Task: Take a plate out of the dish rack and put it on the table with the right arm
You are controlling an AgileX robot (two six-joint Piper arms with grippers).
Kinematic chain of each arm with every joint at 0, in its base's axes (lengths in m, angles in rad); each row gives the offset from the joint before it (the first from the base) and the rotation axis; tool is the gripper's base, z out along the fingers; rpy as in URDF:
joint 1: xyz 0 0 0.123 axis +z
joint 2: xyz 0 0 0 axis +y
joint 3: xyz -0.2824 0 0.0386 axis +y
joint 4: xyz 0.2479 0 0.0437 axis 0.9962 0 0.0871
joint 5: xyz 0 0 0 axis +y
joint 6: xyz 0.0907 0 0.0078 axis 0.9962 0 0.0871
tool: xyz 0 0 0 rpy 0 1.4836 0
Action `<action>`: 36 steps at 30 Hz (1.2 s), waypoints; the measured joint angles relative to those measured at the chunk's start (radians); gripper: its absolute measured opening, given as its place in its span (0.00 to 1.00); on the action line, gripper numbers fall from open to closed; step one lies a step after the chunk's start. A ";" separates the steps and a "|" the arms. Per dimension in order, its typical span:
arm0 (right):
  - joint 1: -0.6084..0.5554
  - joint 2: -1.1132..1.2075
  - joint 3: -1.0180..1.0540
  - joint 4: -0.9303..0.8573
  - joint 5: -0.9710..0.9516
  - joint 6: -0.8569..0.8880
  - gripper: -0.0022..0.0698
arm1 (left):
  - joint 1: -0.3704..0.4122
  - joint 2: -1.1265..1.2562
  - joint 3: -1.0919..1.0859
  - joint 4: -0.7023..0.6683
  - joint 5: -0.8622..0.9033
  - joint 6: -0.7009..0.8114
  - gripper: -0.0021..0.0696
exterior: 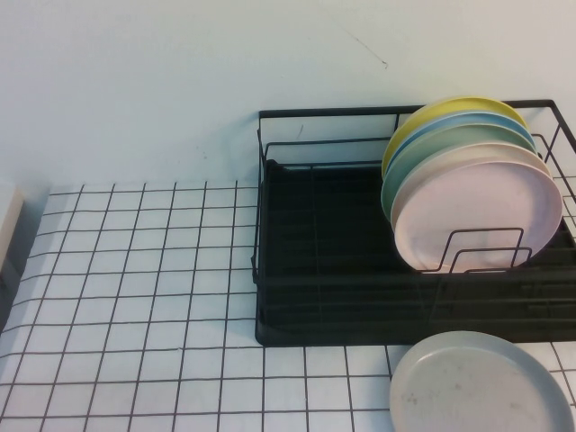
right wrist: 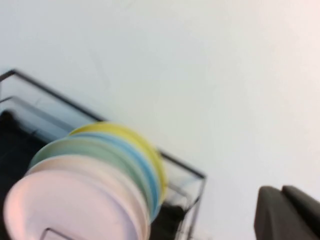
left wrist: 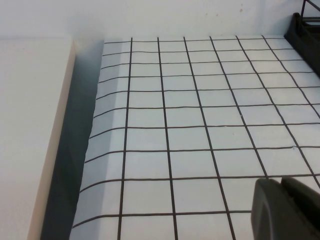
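Gridded table: plate laid flat at near right edge, before rack. Left end effector low over table's left side, right end effector raised by rack; grip state can't be told.

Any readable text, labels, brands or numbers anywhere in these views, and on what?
None. The plate, dish rack and table carry no writing. The left gripper and right gripper show only plain dark parts, unmarked.

The plate lies flat on the table before the dish rack.
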 joint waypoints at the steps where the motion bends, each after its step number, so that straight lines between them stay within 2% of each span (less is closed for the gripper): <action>1: 0.000 -0.038 0.039 0.000 -0.025 -0.004 0.03 | 0.000 0.000 0.000 0.000 0.000 0.000 0.02; 10: 0.000 -0.325 0.458 0.025 -0.058 -0.011 0.03 | 0.000 0.000 0.000 0.000 0.000 0.000 0.02; 14: 0.000 -0.421 0.583 0.033 -0.058 -0.011 0.03 | 0.000 0.000 0.000 0.000 0.000 -0.004 0.02; 23: 0.000 -0.453 0.749 0.039 -0.035 -0.011 0.03 | 0.000 0.000 0.000 0.000 0.000 -0.004 0.02; 36: 0.000 -0.517 0.872 0.041 -0.010 -0.008 0.03 | 0.000 0.000 0.000 0.000 0.000 -0.004 0.02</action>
